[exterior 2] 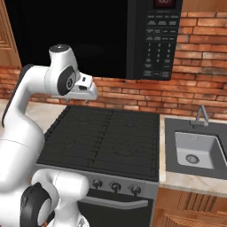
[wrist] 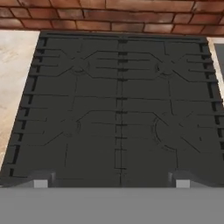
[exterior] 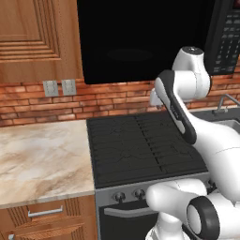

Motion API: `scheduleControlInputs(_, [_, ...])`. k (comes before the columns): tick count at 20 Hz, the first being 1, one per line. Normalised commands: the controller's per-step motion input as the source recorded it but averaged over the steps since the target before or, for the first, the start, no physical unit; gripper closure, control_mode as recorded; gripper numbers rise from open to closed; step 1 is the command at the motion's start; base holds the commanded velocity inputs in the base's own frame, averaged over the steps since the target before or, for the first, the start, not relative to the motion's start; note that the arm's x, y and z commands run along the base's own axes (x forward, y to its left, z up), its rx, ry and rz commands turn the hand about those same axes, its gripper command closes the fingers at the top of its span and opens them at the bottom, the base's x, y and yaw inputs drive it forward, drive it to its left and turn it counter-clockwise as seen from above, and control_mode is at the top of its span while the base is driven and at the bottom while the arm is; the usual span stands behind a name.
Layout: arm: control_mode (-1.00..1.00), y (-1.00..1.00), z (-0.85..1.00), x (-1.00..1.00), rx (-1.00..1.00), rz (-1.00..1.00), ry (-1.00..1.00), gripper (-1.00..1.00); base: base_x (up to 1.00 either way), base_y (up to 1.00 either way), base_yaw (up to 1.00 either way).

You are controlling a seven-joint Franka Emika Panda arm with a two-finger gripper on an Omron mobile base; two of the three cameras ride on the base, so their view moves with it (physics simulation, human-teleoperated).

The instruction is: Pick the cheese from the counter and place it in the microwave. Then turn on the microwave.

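The microwave (exterior 2: 88,35) hangs on the brick wall (exterior 2: 195,88) above the stove (exterior: 145,150), its door dark and its button panel (exterior 2: 158,44) at the right. Beige counter (exterior: 42,159) lies left of the stove, and a sink (exterior 2: 195,148) sits in the counter to its right. The arm (exterior: 187,108) bends over the stove, with the gripper (wrist: 111,181) looking down on the black grates, its 2 fingertips (wrist: 41,181) set wide apart, holding nothing.

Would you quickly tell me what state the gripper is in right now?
Gripper: open, holding nothing, with its fingertips set wide apart above the black stovetop.
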Motion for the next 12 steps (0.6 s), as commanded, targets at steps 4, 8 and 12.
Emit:
scheduleControlInputs(4, [-1.0,-0.31,0.45,-0.1,0.0,-0.1,-0.16,-1.0,0.0,0.0,0.0])
scheduleControlInputs(8, [-1.0,-0.38,0.46,-0.01,0.0,-0.11,-0.1,-1.0,0.0,0.0,0.0])
scheduleControlInputs(12, [-1.0,-0.48,0.33,0.0,0.0,-0.12,-0.08,-1.0,0.0,0.0,0.0])
